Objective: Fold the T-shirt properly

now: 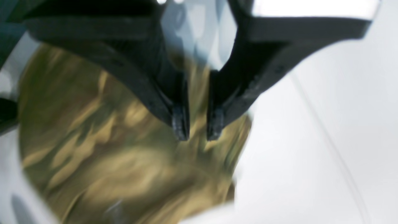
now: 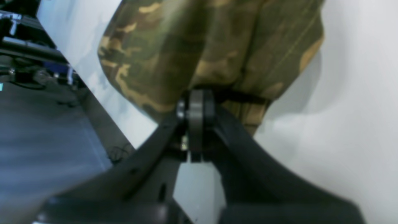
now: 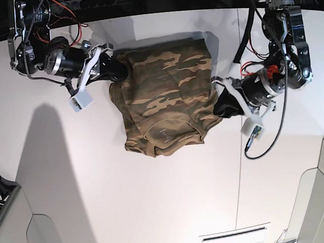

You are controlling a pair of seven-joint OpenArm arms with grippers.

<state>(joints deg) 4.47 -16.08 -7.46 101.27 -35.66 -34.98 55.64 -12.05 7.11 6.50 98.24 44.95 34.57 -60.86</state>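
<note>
The camouflage T-shirt point(image 3: 165, 98) lies bunched and partly folded on the white table point(image 3: 130, 206), collar toward the front. My right gripper point(image 3: 119, 72) is at its far left corner. In the right wrist view it point(image 2: 196, 99) is shut on a fold of the T-shirt point(image 2: 186, 46), which is lifted above the table. My left gripper point(image 3: 221, 105) is at the shirt's right edge. In the blurred left wrist view it point(image 1: 197, 132) hovers over the T-shirt point(image 1: 108, 149), jaws a narrow gap apart with nothing between them.
The table's far edge point(image 2: 102, 124) runs close to my right gripper, with dark floor and equipment point(image 2: 37, 68) beyond it. A seam point(image 3: 242, 61) crosses the table near the left arm. Cables point(image 3: 268, 139) hang by the left arm.
</note>
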